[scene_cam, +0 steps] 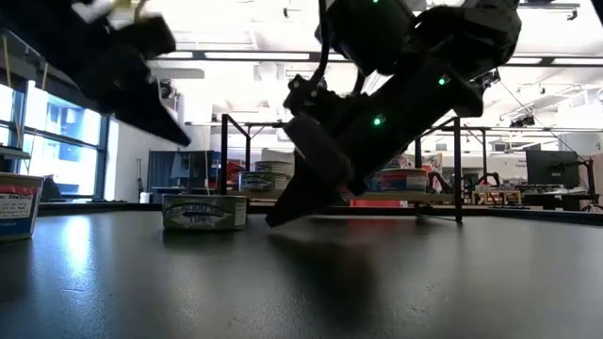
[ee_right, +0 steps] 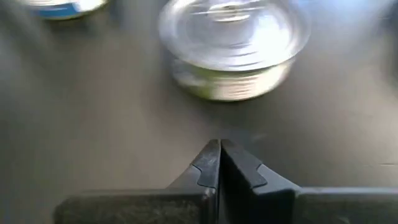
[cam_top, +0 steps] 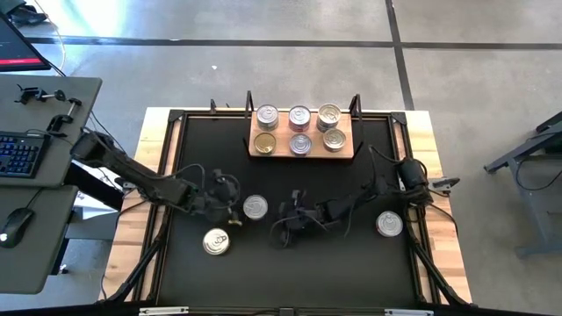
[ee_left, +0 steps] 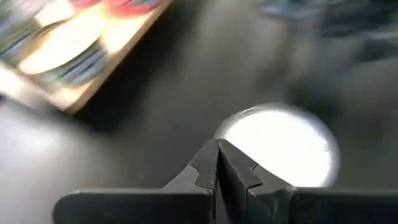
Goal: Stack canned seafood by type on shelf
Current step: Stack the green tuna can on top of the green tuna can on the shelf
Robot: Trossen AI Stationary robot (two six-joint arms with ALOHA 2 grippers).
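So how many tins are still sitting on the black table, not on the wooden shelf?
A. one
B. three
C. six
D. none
B: three tins lie on the black table, one in the middle, one nearer the front left and one on the right; the others stand on the shelf.

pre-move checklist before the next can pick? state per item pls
1. Left gripper empty: ok, fingers shut on nothing, the silver can lies just ahead of it.
2. Right gripper empty: ok, shut, with a can on the tabletop in front of it.
3. Grippers open for a grasp: not ok, both shut.
4. Loose cans upright: ok for the silver can, the gold can and the red-sided can, all lid-up.
5. Shelf has free floor space: not ok, six cans fill the board, so the next must go on top.
6. Can types on the shelf matched: cannot tell from the lids.
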